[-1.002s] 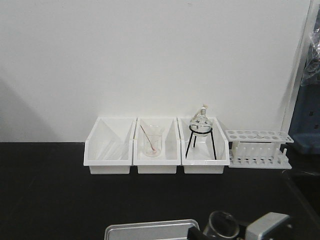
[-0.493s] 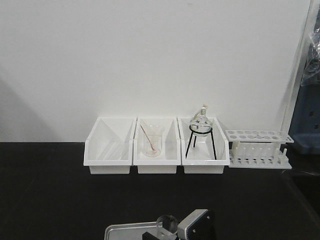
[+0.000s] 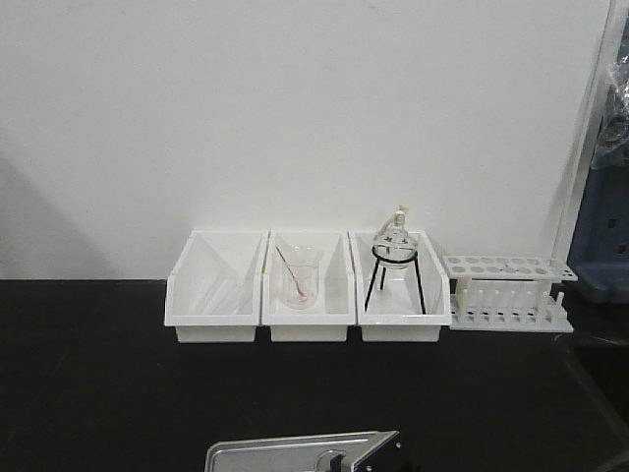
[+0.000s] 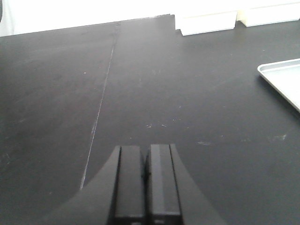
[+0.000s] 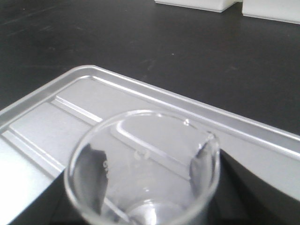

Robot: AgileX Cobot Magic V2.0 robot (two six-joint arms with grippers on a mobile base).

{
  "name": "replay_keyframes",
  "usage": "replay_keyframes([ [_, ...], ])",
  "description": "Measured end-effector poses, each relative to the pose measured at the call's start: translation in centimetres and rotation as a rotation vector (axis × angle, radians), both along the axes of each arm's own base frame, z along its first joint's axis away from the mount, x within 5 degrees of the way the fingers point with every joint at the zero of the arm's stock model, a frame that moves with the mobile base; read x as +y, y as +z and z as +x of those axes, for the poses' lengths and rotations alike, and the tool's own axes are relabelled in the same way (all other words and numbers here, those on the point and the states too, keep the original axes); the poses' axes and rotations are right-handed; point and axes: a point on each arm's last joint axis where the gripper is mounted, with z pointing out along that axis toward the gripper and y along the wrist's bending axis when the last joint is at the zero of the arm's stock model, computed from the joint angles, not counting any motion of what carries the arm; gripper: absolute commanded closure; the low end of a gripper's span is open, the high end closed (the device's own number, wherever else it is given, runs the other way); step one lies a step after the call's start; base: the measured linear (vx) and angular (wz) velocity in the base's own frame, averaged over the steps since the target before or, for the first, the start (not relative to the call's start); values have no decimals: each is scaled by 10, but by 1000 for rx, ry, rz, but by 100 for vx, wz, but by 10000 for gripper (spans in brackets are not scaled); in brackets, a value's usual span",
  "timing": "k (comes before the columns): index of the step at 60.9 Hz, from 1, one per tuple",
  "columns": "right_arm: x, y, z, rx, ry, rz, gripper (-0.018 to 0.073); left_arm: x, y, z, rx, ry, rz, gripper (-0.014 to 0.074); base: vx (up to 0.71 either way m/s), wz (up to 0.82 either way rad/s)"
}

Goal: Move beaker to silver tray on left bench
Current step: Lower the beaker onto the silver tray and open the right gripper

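Glass beaker (image 5: 140, 161) clamped in R tool (image 5: 145, 176), over silver tray (image 5: 42, 126) on worktop (image 5: 117, 42). Placing step; next prob. lower, then release. L tool (image 4: 146, 180) pinched closed, empty.

i read the beaker (image 5: 143, 164) as colourless clear glass, silver tray (image 5: 56, 122) plain shiny grey. left bench (image 3: 98, 374) matte black with faint pale scuffs. wall (image 3: 295, 118), bins (image 3: 260, 317) and tube rack (image 3: 506, 295) white. tripod (image 3: 418, 285) black. rod (image 3: 293, 275) looks pinkish, i think, too small to be sure. left gripper (image 4: 146, 150) black
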Motion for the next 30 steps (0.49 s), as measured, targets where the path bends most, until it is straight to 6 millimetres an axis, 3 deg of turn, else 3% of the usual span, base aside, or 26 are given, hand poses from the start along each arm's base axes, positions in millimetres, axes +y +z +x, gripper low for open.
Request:
replay_keyframes([
  [7,-1,0,2,-5,-15,-2,527,0,0,0,0,0,0,595,0,0],
  [17,-1,0,2,-7,-20,-6,402,0,0,0,0,0,0,595,0,0],
  [30,-1,0,2,-7,-19,-7,119,0,0,0,0,0,0,595,0,0],
])
